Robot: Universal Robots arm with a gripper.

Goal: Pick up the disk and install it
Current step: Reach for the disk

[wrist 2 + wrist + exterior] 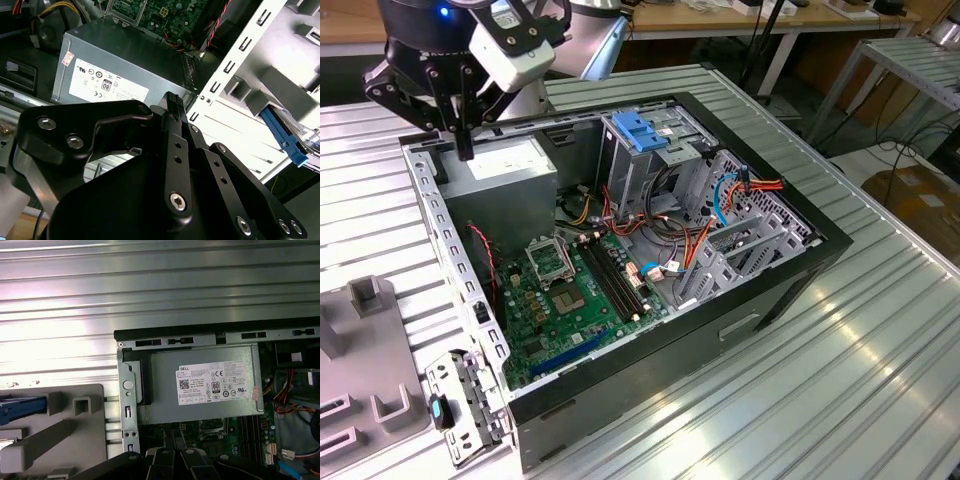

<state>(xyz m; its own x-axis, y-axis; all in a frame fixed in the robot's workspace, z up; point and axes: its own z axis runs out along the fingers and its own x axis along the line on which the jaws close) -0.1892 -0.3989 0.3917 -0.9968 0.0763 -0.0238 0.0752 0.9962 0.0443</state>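
My pincer (466, 150) hangs with its tips pressed together and nothing pinched between them. It is just over the grey power supply box (500, 172), in a corner of the open computer case (620, 380). Right beside the pincer stands the case's perforated rear wall (129, 405). The disk (22, 407) is outside the case, past that wall. In the first wrist view its blue carrier edge rests on the grey fixture (75, 440) that sits on the ribbed metal table (820, 380). The disk is well apart from my pincer, untouched.
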